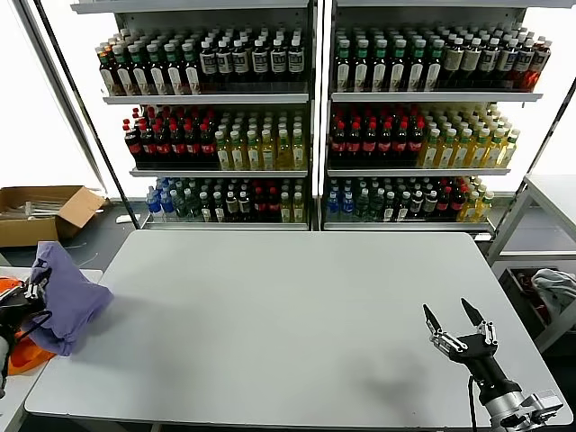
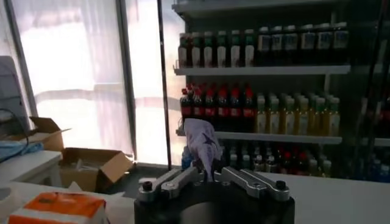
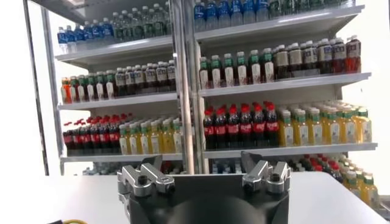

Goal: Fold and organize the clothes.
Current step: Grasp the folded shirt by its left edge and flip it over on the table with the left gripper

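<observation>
Lavender T-shirt (image 1: 67,297) pinched tight in left gripper (image 1: 34,292) off the table's (image 1: 288,333) edge, right gripper (image 1: 457,326) spread wide, labels unreadable.

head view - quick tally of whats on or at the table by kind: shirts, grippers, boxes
lavender T-shirt, bunched at the table's left edge, pinched by the left gripper: 1
grippers, left gripper and open, empty right gripper: 2
cardboard box on the floor at left: 1
total: 4

T-shirt (image 1: 67,301) at table (image 1: 270,324) left edge; bottle shelves (image 1: 315,117) behind.
</observation>
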`<control>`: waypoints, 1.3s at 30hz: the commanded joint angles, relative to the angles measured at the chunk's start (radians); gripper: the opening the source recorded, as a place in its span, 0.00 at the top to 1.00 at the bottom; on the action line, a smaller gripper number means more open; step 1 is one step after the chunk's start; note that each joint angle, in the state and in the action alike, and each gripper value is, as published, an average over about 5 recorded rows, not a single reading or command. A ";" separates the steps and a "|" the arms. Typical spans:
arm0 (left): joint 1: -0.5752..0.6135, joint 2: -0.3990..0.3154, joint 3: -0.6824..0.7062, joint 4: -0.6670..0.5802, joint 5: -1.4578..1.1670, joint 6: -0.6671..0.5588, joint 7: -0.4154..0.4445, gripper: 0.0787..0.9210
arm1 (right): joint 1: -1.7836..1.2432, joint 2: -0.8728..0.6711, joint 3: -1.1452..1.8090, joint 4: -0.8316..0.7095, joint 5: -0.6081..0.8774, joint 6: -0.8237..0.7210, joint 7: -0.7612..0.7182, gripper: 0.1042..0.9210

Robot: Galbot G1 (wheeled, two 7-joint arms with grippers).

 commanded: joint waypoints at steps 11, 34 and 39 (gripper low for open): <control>-0.135 -0.288 0.824 -0.111 -0.103 0.010 -0.271 0.94 | -0.032 0.003 0.028 0.016 -0.003 -0.009 0.000 0.12; -0.196 -0.320 0.775 -0.197 -0.490 -0.154 -0.182 0.71 | 0.150 -0.007 -0.320 0.071 -0.014 -0.303 0.107 0.12; -0.175 -0.290 0.664 -0.218 -0.434 -0.173 -0.153 0.55 | 0.293 0.053 -0.532 0.042 0.012 -0.404 0.174 0.12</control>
